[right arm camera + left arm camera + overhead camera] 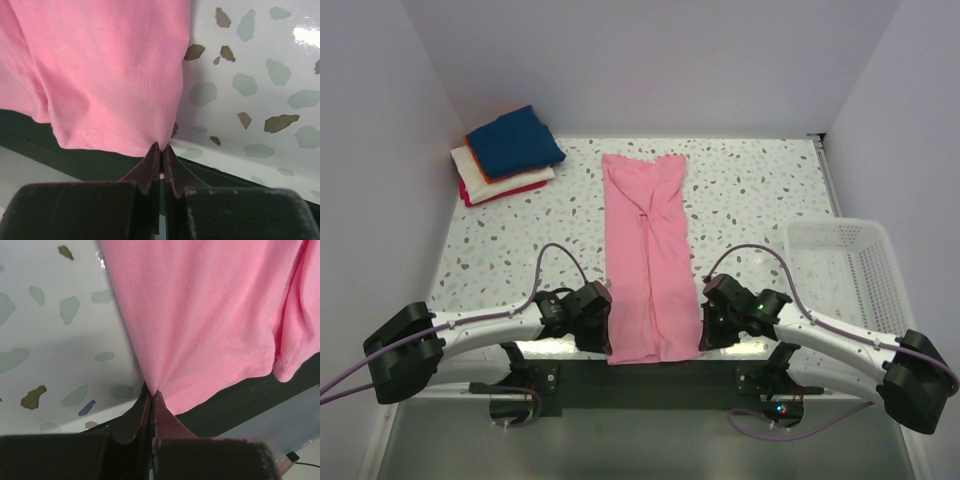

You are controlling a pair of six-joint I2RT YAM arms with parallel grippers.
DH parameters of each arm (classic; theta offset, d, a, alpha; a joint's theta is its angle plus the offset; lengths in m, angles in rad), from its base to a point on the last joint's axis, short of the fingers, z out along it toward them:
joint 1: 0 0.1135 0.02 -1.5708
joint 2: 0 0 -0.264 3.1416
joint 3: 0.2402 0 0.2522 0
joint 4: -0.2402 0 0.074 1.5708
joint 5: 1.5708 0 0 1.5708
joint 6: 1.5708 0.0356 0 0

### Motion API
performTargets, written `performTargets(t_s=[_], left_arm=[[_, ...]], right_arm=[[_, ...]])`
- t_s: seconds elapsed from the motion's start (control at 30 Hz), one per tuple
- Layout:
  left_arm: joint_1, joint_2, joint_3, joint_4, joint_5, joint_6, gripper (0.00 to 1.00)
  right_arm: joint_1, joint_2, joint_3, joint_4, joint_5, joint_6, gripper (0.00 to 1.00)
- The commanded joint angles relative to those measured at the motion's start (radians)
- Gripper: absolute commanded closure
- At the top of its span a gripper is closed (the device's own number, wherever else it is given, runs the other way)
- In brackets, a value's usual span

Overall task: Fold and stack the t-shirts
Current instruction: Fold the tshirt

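**Both of my grippers pinch the near hem of the pink shirt**

My left gripper (151,396) is clenched on the left near corner of the pink shirt (645,255). In my left wrist view the two fingers meet with almost no gap, and the cloth puckers into folds right at their tips. My right gripper (161,149) is doing the same at the right near corner. Its fingers are pressed together on the stitched hem, and the fabric fans out from that point.

From above, the pink shirt lies as a long narrow strip down the middle of the table (750,200), with its sides folded inward so that they meet along a seam down the centre. The far end reaches toward the back wall. The near end sits at the table's front edge, between my two wrists, and the hem laps slightly over the dark strip below that edge.

In the far left corner is a stack of folded shirts, well apart from the pink one. The navy shirt (515,140) is on top, with an orange shirt (471,156), a white shirt (480,180) and a red shirt (510,191) showing at the edges beneath it.

A white mesh basket (850,262) sits along the right side of the table, beside my right arm.
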Motion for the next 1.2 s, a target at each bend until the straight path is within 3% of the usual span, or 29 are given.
performTargets(t_s=[0.0,0.2,0.33,0.67,1.17], left_arm=[[-0.009,-0.034,0.034,-0.127,0.022,0.048,1.00],[-0.009,-0.039,0.082,-0.115,0.018,0.063,1.00],[0.001,-0.034,0.162,-0.129,-0.082,0.098,1.00],[0.173,0.009,0.257,0.032,-0.163,0.152,1.00],[0.380,0.283,0.445,0.229,-0.232,0.161,1.00]], right_arm=[[0.012,-0.059,-0.004,-0.062,-0.053,-0.001,1.00],[0.050,-0.103,0.054,-0.094,0.005,0.014,1.00],[0.050,-0.076,0.146,-0.111,0.110,-0.022,1.00],[0.035,0.182,0.368,0.007,0.343,-0.081,1.00],[-0.215,0.602,0.724,0.122,0.360,-0.134,1.00]])
